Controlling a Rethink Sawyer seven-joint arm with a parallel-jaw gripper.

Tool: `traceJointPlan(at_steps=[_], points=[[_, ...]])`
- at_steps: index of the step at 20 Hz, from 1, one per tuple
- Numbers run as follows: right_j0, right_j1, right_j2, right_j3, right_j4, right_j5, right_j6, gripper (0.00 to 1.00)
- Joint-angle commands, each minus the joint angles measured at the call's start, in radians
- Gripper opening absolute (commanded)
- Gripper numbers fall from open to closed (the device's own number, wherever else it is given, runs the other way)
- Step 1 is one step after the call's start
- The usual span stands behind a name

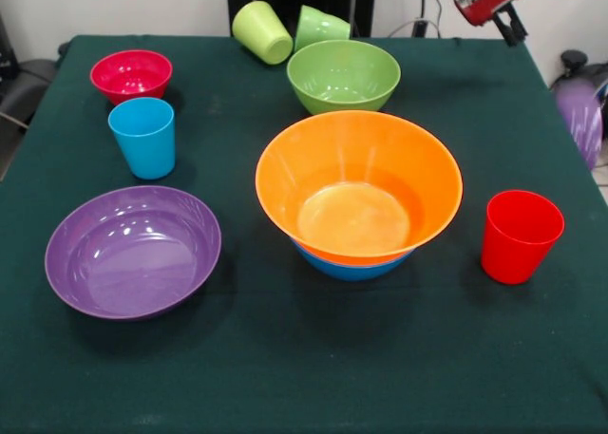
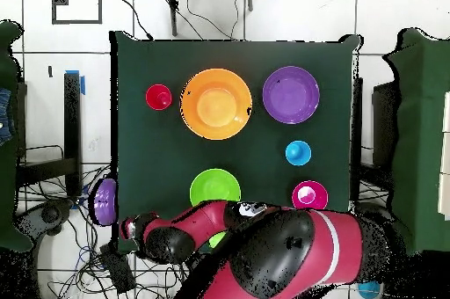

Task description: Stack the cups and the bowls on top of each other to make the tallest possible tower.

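Bowls and cups spread over the table (image 1: 285, 377), one two-bowl stack at centre.

Seen from the front: shows a purple bowl (image 1: 133, 252) upright at 8 o'clock and a red cup (image 1: 521, 235) upright at 4 o'clock. Has the orange bowl (image 1: 359, 187) nested in the blue bowl (image 1: 351, 266) at centre, only the blue underside peeking out. Places the blue cup (image 1: 142, 137) at 10 o'clock, the red bowl (image 1: 131, 74) just behind it. Sets the green bowl (image 1: 343, 75) at 12 o'clock, with the yellow-green cup (image 1: 262, 31) on its side and the green cup (image 1: 321, 26) tipped, both at the far edge. Puts a second purple bowl (image 1: 579, 119) at 2 o'clock, off the table edge. Leaves the gripper (image 1: 503, 18) raised at 1 o'clock, clenched.
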Motion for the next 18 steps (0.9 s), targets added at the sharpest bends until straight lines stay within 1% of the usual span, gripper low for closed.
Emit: traceJointPlan(at_steps=[1,7,12,14,16,18], points=[[-0.009,0.014,-0.023,-0.146,-0.040,-0.005,0.049,0.00],[-0.025,0.019,-0.015,-0.147,-0.043,0.001,0.046,0.00],[-0.016,0.007,-0.020,-0.146,-0.042,0.004,0.042,0.00],[0.010,-0.016,-0.043,-0.151,-0.038,-0.001,0.043,0.00],[0.011,-0.022,-0.049,-0.150,-0.018,0.016,0.052,0.00],[0.030,-0.040,-0.068,-0.158,-0.009,0.026,0.052,0.00]])
